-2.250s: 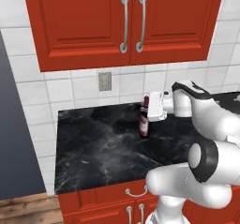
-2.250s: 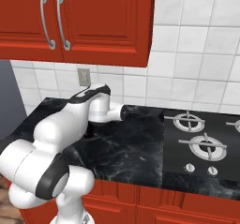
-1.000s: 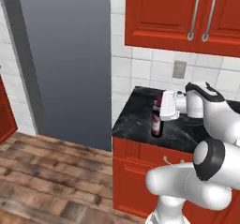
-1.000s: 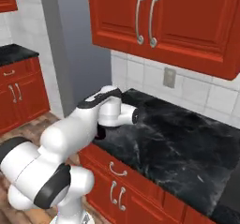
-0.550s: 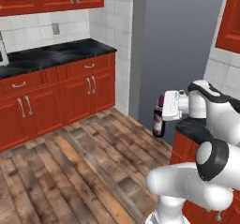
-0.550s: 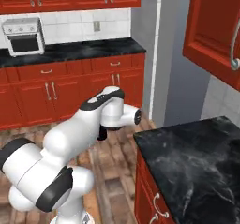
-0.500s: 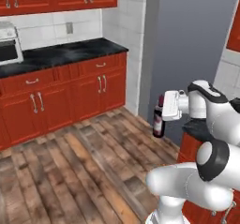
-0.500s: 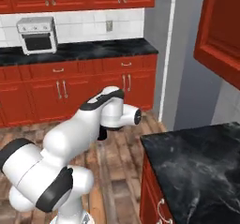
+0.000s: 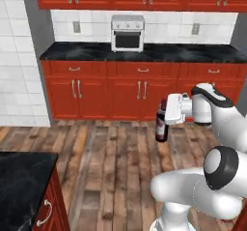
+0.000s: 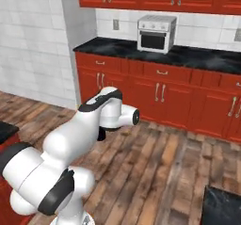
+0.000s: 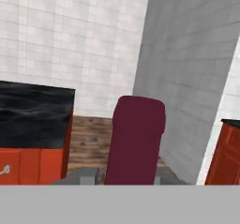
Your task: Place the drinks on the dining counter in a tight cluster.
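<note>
The dark wine bottle (image 9: 161, 127) hangs upright in the gripper (image 9: 165, 110), whose jaws are clamped narrow on its neck, the body and red label below the hand and above the wooden floor (image 9: 111, 157). Through the hand camera its maroon top (image 11: 138, 133) rises between the finger tips. Beyond the gripper stands a red cabinet run (image 9: 120, 90) with a toaster oven (image 9: 128, 32) on its black counter (image 9: 87, 52)

base: has turned away from the black counter, views now face a far counter (image 9: 140, 52) with a toaster oven (image 9: 128, 32) | under the wine bottle (image 9: 161, 123): wooden floor (image 9: 111, 157), no longer counter | stove: gone from view
</note>
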You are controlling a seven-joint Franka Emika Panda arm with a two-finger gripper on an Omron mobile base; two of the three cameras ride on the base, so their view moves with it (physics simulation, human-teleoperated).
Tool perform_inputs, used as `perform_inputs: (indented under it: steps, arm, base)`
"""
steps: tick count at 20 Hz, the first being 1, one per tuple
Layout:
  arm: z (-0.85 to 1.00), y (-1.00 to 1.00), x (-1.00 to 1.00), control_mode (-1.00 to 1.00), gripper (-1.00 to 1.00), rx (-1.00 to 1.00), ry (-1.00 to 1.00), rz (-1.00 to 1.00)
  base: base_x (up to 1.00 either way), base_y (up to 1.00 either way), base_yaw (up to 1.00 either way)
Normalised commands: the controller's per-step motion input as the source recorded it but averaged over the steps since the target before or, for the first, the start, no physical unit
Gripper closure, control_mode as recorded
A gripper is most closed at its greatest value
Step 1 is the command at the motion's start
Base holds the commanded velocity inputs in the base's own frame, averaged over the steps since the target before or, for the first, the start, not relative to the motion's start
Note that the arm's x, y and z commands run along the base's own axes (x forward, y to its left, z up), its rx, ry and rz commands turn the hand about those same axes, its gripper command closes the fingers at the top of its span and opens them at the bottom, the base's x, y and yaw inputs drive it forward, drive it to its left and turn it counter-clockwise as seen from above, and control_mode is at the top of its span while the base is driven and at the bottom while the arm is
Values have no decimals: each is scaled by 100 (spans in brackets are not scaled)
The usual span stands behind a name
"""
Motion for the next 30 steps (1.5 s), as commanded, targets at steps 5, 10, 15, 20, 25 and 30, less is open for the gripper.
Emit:
perform_inputs:
  steps: [5, 10, 15, 20, 25, 30]
  arm:
    - [0, 0, 0, 100, 100, 0, 0, 0]
    - [0, 0, 0, 100, 100, 0, 0, 0]
    - [0, 0, 0, 100, 100, 0, 0, 0]
    - [0, 0, 0, 100, 100, 0, 0, 0]
    - [0, 0, 0, 100, 100, 0, 0, 0]
    - [0, 0, 0, 100, 100, 0, 0, 0]
  base:
    - [0, 13, 92]
    - [3, 10, 92]
    - [35, 3, 66]
    - [46, 0, 61]
    - [50, 0, 47]
    - [50, 0, 31]
